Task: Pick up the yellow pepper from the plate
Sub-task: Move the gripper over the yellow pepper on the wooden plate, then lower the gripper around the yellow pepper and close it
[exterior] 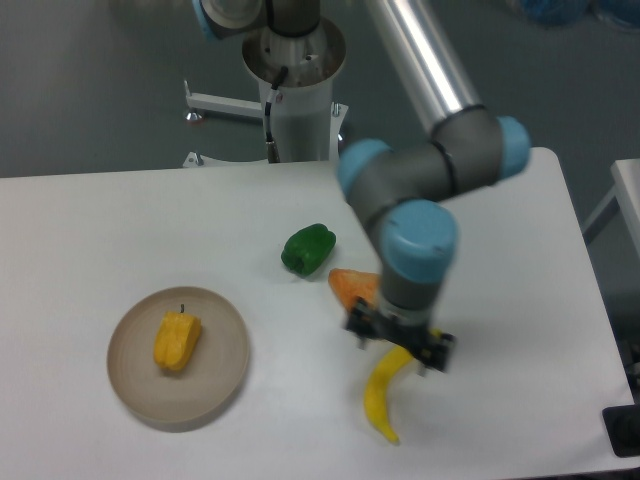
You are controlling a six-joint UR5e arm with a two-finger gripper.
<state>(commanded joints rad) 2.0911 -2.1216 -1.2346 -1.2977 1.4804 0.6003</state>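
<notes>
1. White table (100, 220) fills the single fixed view, with a grey floor behind and the arm's base at the far edge.
2. On the plate (220, 375) near the left front, the yellow pepper (177, 341) lies untouched.
3. Well to the right, the gripper (400, 348) hangs over the banana (381, 394), beside the orange wedge (355, 287) and green pepper (308, 249); whether its jaws are apart cannot be told.
4. Judged from this, nothing is picked yet: reach, grasp and lift all remain.

Matt beige plate (215, 385), ridged plastic-looking yellow pepper (177, 341); glossy green pepper (308, 249), smooth white table (100, 230)
</notes>
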